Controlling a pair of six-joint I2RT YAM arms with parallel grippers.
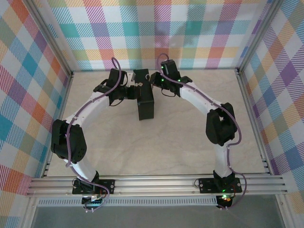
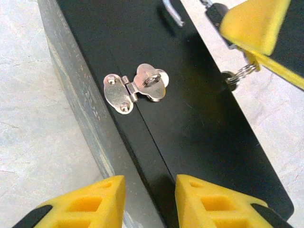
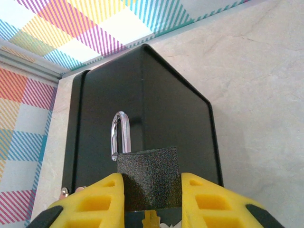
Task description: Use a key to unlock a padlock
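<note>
The padlock (image 3: 148, 178) has a dark speckled body and a silvery shackle (image 3: 118, 133), which stands swung open with one end free. My right gripper (image 3: 153, 179) is shut on the padlock's body and holds it above a black box (image 3: 142, 99). A brass-coloured piece, likely the key (image 3: 151, 219), shows under the padlock. A key ring (image 2: 236, 75) hangs below my right gripper's yellow fingers (image 2: 251, 23). My left gripper (image 2: 147, 184) is open, low over the box's lid seam, with nothing held. The box's silvery hasp (image 2: 137, 88) lies over its staple.
The black box (image 1: 145, 97) lies at the middle back of the pale table (image 1: 156, 152), and both grippers meet over its far end. Checked walls (image 1: 28, 85) and metal frame rails close in the back and both sides.
</note>
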